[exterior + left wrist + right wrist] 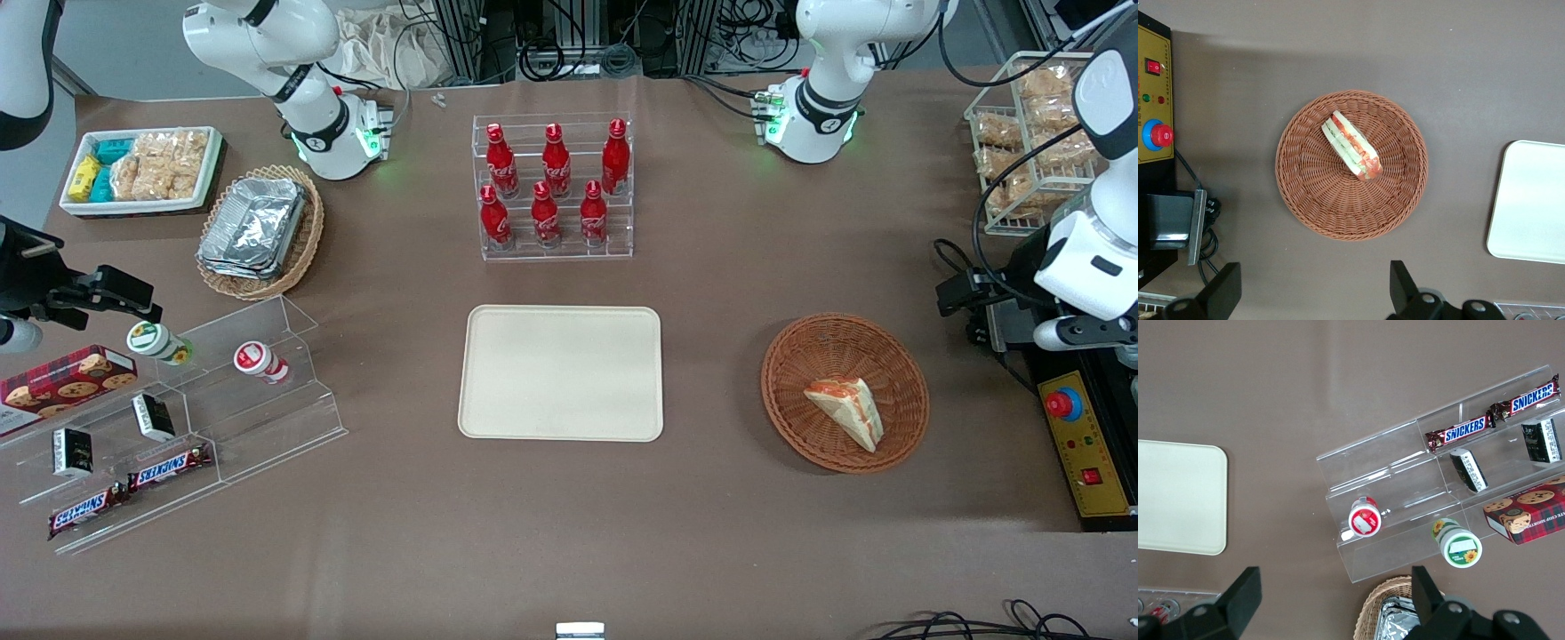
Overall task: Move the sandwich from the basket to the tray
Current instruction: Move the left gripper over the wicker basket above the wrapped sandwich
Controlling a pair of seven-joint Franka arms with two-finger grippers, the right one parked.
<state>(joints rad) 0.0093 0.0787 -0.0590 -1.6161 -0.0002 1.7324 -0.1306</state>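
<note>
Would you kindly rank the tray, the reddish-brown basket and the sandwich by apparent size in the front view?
1. The tray, largest.
2. The basket.
3. The sandwich, smallest, lying in the basket.
The gripper hangs open above the table just outside the basket.

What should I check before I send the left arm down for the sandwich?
1. Sandwich in the basket: ok, it lies alone in there, nothing on top of it.
2. Gripper open: ok, the fingers stand wide apart with nothing between them.
3. Gripper position: not ok for a straight descent, since in the wrist view its centre hangs above the bare table just outside the basket rim rather than above the sandwich.
4. Tray ready: ok, its surface is bare.
5. Route from basket to tray: ok, only brown table between them in the front view.
6. Sandwich wrap condition: cannot tell.
</note>
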